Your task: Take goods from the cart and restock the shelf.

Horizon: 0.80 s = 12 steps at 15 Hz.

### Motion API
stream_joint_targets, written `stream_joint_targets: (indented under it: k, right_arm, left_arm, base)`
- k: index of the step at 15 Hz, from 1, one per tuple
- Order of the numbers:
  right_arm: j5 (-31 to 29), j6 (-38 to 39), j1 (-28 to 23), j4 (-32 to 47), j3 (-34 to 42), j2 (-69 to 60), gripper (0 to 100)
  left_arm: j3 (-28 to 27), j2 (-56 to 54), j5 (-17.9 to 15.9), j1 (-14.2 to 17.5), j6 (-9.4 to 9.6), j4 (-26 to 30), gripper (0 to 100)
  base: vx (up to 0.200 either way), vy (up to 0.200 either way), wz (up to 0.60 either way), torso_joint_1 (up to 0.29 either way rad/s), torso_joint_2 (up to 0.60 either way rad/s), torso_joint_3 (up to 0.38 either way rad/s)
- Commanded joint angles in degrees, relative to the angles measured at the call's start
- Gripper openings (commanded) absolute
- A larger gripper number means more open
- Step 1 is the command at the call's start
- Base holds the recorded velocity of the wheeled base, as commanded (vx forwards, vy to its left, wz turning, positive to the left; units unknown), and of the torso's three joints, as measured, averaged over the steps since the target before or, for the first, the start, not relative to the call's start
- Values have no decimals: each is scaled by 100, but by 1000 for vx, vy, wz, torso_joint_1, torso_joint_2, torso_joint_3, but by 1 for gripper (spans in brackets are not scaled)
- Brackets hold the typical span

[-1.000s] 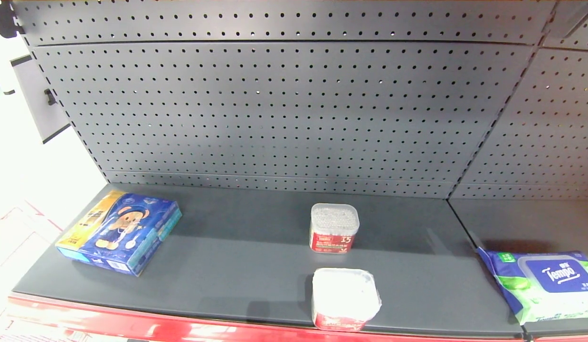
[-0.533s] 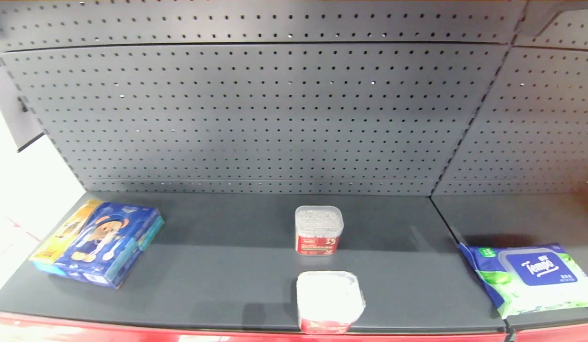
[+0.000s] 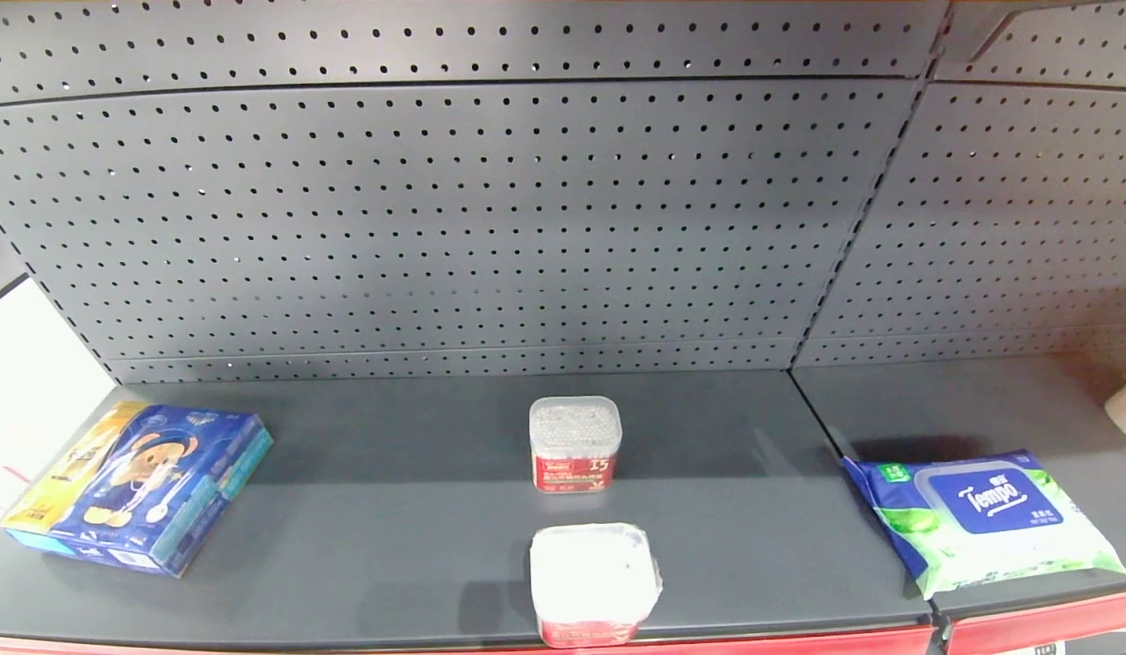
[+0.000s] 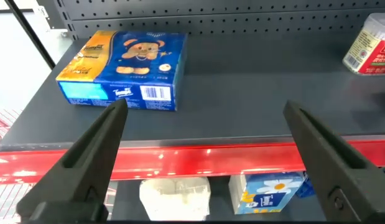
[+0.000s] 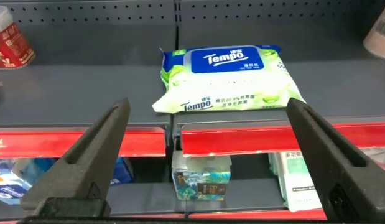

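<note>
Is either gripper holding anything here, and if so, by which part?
Nothing is held. Both sets of jaws stand open and empty: the left gripper before the blue box, the right gripper before the wipes pack.

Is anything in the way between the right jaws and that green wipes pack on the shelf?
Nothing visible does. The right gripper, jaws open, faces the wipes pack head-on. Between them is only the shelf's red front edge, which sits below the pack.

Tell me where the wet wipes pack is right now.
In the head view, the wet wipes pack lies flat on the right-hand shelf section, near its front edge, just right of the seam and well right of the two cotton-swab tubs.
</note>
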Motion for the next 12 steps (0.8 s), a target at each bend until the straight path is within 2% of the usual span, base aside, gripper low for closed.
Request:
stream_joint_targets:
  k: [1, 3, 7, 12]
  right_arm:
    - [0, -1, 2, -1, 0, 1, 100]
    - [0, -1, 2, -1, 0, -7, 100]
    - [0, -1, 2, -1, 0, -7, 100]
    - [-9, -1, 2, -1, 0, 1, 100]
  left_arm:
    - [0, 7, -6, 4, 4, 0, 100]
    - [0, 7, 3, 4, 4, 0, 100]
    - [0, 7, -6, 4, 13, 0, 100]
    - [0, 7, -6, 4, -5, 0, 100]
  base:
    - [0, 0, 0, 0, 0, 0]
    - [0, 0, 0, 0, 0, 0]
    - [-200, 0, 0, 11, 5, 1]
    - [0, 0, 0, 0, 0, 0]
